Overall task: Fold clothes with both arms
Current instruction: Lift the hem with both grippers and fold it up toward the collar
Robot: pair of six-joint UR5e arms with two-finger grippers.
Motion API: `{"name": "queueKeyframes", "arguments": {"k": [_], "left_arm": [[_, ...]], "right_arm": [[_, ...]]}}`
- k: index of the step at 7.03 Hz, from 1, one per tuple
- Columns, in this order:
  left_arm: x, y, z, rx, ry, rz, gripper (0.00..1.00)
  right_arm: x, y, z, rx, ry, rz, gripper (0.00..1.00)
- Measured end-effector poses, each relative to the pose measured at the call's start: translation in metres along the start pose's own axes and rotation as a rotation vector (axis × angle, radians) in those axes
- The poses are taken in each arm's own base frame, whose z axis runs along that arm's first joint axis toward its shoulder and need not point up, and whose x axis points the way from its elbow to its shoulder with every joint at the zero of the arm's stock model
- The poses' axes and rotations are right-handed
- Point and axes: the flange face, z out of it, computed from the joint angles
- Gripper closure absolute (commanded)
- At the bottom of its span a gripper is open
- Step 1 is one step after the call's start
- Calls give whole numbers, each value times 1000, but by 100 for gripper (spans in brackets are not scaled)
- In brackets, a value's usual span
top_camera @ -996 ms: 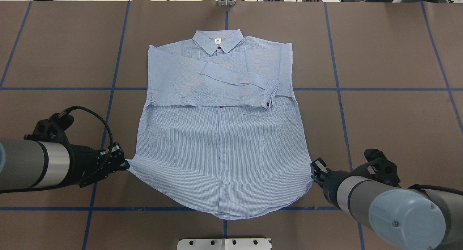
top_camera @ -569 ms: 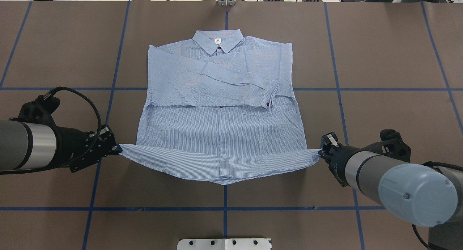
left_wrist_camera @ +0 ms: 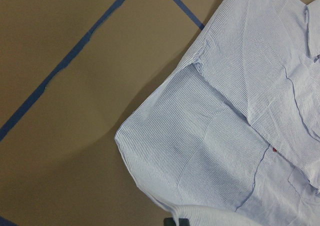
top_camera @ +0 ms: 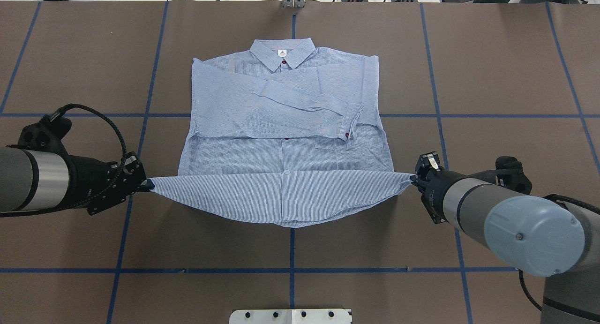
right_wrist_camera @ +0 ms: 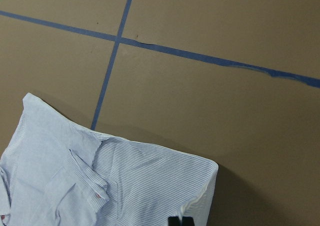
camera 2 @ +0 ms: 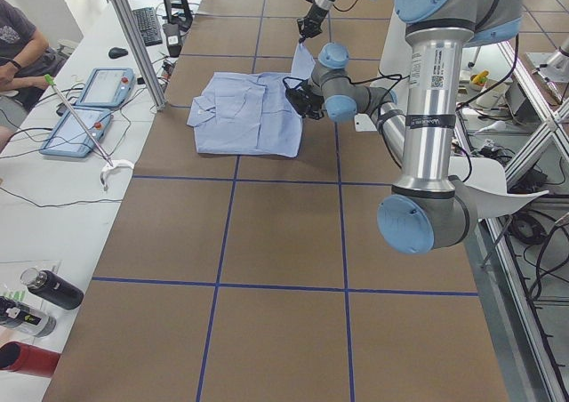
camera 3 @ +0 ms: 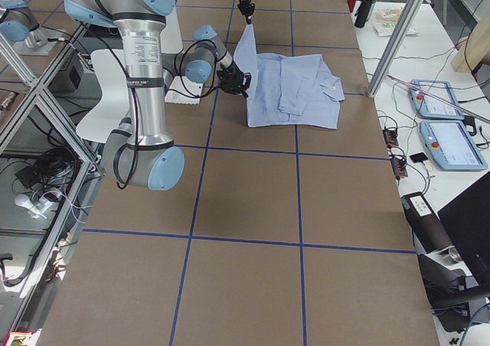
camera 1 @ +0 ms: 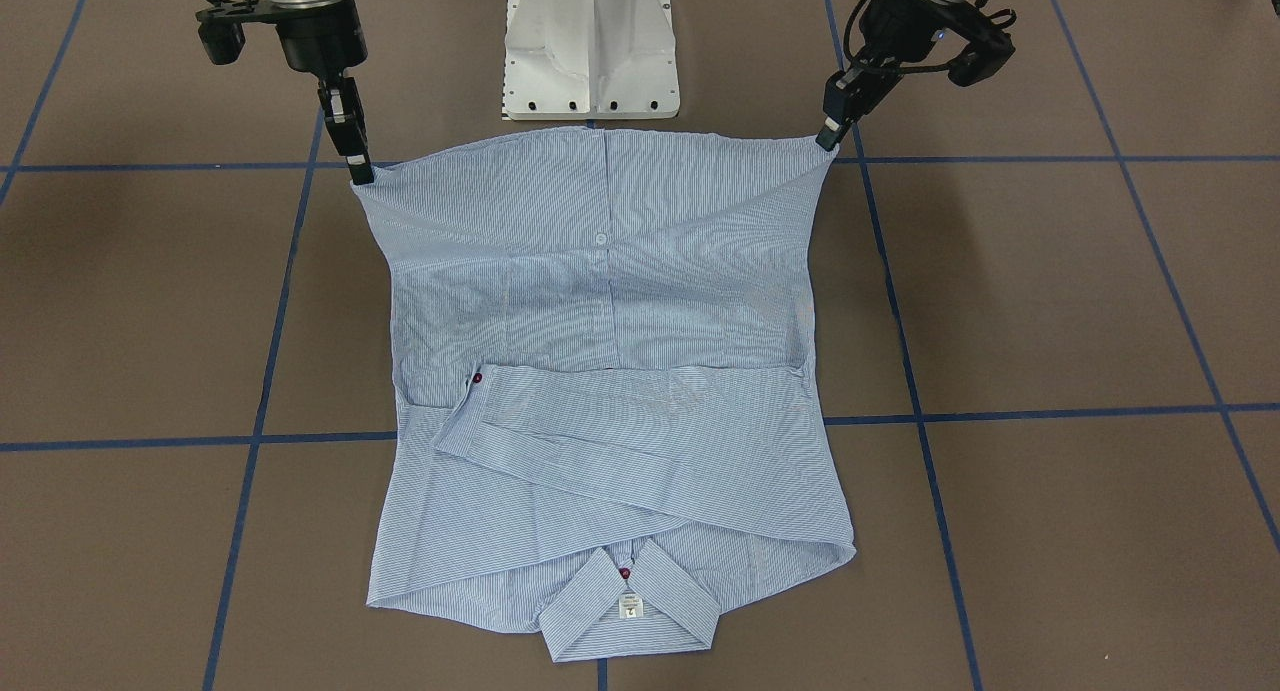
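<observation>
Shirt point(top_camera: 286, 141) lay in the middle of the overhead view on the brown table point(top_camera: 506, 71). Its collar point(top_camera: 282, 53) was near the top of the frame, and both sleeves point(top_camera: 304, 101) were folded across the chest. The bottom part was up off the table and stretched across like a band, and it sagged in the middle.

My left gripper point(top_camera: 149, 184) had its fingers pinched tight on the bottom corner at the left of the frame. My right gripper point(top_camera: 413, 179) was pinched on the other bottom corner at the right. In the front-facing view both corners hung high under the grippers, and the cloth sloped down to the table.

I judged the shirt was light, thin and very floppy. It bent wherever nothing held it, so the middle drooped. It would not break, but a small pinch of thin cloth could slip out if I pulled too hard. The corners seemed the best place to hold, because then both sides could move together. I thought both grippers should go toward the collar at the same speed, or the fold would end up crooked.
</observation>
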Motion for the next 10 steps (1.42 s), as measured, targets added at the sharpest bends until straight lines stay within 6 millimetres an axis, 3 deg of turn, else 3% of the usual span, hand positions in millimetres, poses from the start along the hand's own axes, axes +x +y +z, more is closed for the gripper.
{"name": "queueKeyframes", "arguments": {"k": [2,4,7,10], "left_arm": [[13,-18,20,35,0,-18,100],[47,-45,55,80,8,-3,100],[82,-102,97,160,-10,5,100],[94,-163,143,215,-21,80,100]], "right_arm": [[-36,2,28,47,-39,36,100],[-79,-10,58,109,-58,50,100],[-143,-27,114,178,-12,38,100],[-198,-26,154,212,15,41,100]]}}
